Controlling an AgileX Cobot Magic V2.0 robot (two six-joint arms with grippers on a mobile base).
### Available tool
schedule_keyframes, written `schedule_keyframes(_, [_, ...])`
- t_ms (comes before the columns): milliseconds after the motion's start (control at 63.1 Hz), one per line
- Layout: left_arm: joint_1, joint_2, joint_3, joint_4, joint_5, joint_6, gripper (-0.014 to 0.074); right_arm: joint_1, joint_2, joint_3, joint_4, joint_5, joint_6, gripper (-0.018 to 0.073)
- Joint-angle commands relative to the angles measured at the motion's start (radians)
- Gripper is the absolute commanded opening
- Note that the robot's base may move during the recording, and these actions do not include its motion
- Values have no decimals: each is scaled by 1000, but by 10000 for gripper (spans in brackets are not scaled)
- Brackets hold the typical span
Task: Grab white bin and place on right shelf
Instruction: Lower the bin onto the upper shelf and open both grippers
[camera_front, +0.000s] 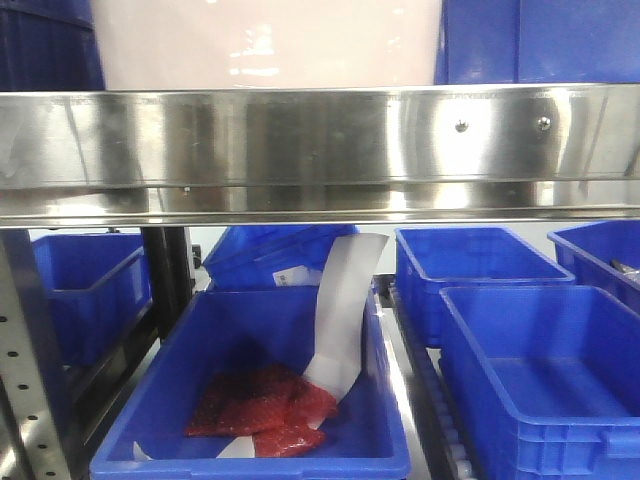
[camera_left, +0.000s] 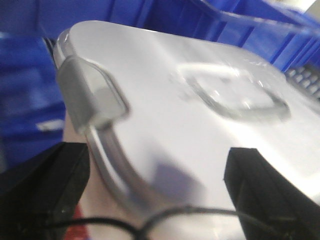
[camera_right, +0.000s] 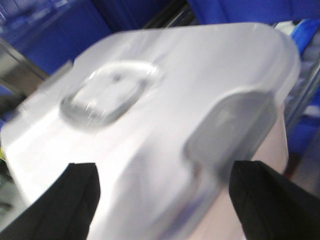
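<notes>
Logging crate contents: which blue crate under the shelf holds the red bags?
The front-centre crate, with red bags on its floor and a white paper strip leaning inside; the crate right of it shows a bare floor.

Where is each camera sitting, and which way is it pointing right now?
Front: level with the shelf rail, facing forward; bin above, blue crates below; no robot parts show.
Left wrist: above the bin, looking down on its lid; left fingers at the bottom corners, spread.
Right wrist: above the lid too, blurred; right fingers spread.
Shared: both wrist views show the lid; all three show the bin.
</notes>
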Motion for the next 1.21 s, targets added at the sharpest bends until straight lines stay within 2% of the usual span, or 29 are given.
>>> schedule_keyframes(0, [1,-77,-61,35,-8,7,452,-5,-69,-69,-28,-6,13,627])
schedule_keyframes(206, [1,-163,-64,155,10,7,414,-5,-131,-86,-119,4,62,623])
schedule_keyframes(270, [1,-191,-64,180,28,7,384,-5,-167,-86,-156,14,84,587])
schedule_keyframes(365, [1,-232,-64,196,62,7,310,-5,-225,-85,-210,23,114,449])
schedule_keyframes(507, [1,-286,-64,202,133,7,136,-5,-325,-80,-295,23,124,87])
schedule_keyframes(539, [1,-296,-64,216,145,3,85,-5,-348,-72,-308,22,128,41])
schedule_keyframes(603, [1,-313,-54,252,155,-6,-31,-5,-396,-41,-335,10,136,69])
schedule_keyframes(666, [1,-328,-37,325,155,-58,-137,-5,-452,15,-365,-15,136,68])
schedule_keyframes(714, [1,-336,-20,370,155,-102,-114,-5,-491,70,-383,-44,136,68])
schedule_keyframes(840, [1,-358,47,469,140,-204,-118,-5,-615,280,-416,-191,136,68])
schedule_keyframes(983, [1,-406,163,541,49,-274,-118,-5,-755,562,-425,-389,136,68])
schedule_keyframes(1126, [1,-471,280,669,-48,-366,-118,-5,-892,812,-425,-563,136,68])
schedule_keyframes(1189, [1,-500,335,695,-87,-373,-118,-5,-942,911,-425,-615,136,68])
